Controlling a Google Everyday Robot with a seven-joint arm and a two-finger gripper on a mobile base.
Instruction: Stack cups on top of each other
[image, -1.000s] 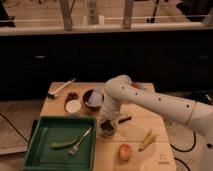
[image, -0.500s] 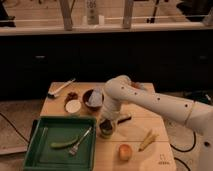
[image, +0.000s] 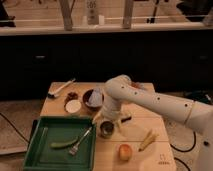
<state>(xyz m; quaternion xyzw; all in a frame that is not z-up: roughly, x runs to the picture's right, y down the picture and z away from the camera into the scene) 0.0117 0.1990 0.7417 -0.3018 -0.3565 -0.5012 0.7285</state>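
Near the surface's middle, just beside the tray, the hand is being held low over a dark cup. The hand is spread, not pinching. No second cup is being made out separately, so stacking or releasing is being judged the step. A straight, gentle lift is being called for next.

The white arm enters from the lower right edge of the frame and runs as one long, thick link up and to the left toward the middle. There it ends in a rounded joint - the highest part of the arm - and bends sharply downward. Below the bend a short wrist section drops almost straight down. The gripper hangs at its end, just below the centre of the frame, pointing downward.
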